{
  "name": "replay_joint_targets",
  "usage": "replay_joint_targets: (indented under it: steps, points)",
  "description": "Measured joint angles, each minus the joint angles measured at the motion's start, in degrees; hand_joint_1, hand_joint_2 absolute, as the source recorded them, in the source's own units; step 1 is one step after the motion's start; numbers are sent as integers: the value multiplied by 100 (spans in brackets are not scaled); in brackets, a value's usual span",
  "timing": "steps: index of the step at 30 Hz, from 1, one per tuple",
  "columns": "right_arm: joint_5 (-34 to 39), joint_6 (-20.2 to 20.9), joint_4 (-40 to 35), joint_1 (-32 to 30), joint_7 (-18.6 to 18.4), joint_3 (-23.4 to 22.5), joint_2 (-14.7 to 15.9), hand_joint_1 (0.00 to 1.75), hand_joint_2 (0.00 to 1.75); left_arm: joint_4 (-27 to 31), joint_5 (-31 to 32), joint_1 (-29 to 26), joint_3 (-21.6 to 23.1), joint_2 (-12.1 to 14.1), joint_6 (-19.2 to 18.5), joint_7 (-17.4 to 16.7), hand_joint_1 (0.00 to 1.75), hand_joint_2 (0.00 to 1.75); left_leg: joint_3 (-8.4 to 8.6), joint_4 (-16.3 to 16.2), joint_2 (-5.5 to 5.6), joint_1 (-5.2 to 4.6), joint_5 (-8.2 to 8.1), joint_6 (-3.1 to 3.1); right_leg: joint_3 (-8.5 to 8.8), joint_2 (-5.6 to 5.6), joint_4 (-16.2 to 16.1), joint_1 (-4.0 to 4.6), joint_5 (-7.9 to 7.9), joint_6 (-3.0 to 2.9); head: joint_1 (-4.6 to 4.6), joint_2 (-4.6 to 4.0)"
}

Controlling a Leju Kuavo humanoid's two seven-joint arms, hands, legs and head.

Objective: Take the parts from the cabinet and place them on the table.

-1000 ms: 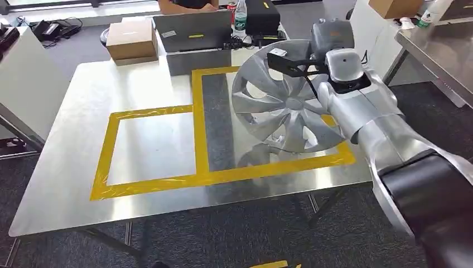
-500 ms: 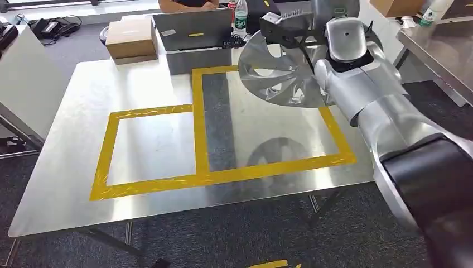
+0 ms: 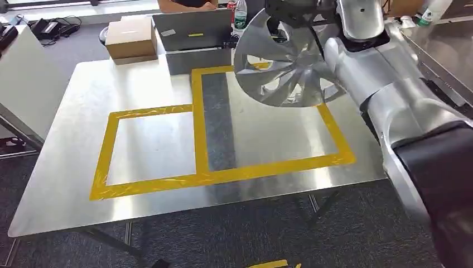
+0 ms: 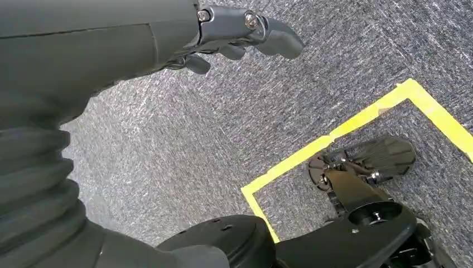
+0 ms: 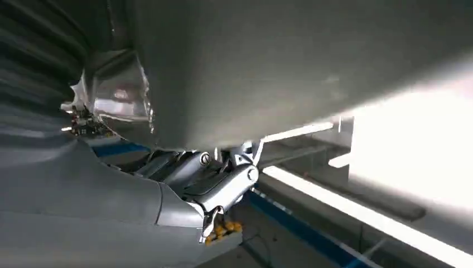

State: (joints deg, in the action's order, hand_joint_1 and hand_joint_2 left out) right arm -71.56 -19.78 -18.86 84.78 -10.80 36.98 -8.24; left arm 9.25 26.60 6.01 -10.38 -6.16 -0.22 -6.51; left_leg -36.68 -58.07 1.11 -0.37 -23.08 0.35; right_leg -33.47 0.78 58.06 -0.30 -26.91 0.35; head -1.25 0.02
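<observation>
My right hand (image 3: 294, 10) grips the rim of a silver wheel cover (image 3: 281, 62) and holds it tilted in the air, above the far part of the right yellow-taped box (image 3: 334, 159) on the steel table (image 3: 67, 139). In the right wrist view the cover's grey surface (image 5: 312, 67) lies close against the fingers (image 5: 220, 181). My left hand (image 4: 237, 36) hangs over the grey carpet with nothing in it, its fingers loosely apart.
A second taped box (image 3: 106, 153) marks the table's left half. Along the far edge stand a cardboard box (image 3: 131, 39), a grey case (image 3: 192, 32) and a bottle (image 3: 240, 15), with a person (image 3: 187, 4) behind. Another steel table (image 3: 440, 44) stands at the right.
The right arm has raised the wheel cover from just above the table up and toward the far edge, tilting it. Its reflection has left the tabletop.
</observation>
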Motion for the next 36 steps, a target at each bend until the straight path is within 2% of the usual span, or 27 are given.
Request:
replay_joint_targets:
  steps: [8,16,29,30,35,36]
  points:
    - [-90,254,90,-523,-52,0,-129,175,175,0,66,8,0,2,0,-44,0,175,-7,-1,4,-1,2,2,-6,4,0,-1,1,1,0,0]
    - [-158,483,90,-482,-120,0,-186,175,175,0,57,14,-2,0,-37,-7,0,175,-10,-1,3,-1,0,2,-9,4,0,-1,0,1,0,0]
    - [-260,610,92,-235,-408,0,-201,175,175,-2,53,4,-9,-48,-37,-9,0,175,-10,-1,2,-2,1,2,-9,4,0,-1,1,1,2,0]
    - [-262,614,92,-202,-408,0,-201,0,0,-2,53,4,-9,-50,-37,-9,0,175,-10,-1,2,-1,1,2,-9,4,0,-1,1,1,2,0]
    - [-269,656,94,-109,-481,-2,-204,0,0,-2,53,6,-37,-72,-57,-11,0,175,-10,-1,2,-1,1,2,-9,5,0,-1,1,1,0,0]
    - [-276,674,101,-96,-498,-2,-204,0,0,-2,44,6,-44,-79,-85,-7,0,0,-10,-1,2,-1,1,2,-9,5,0,-1,1,1,2,0]
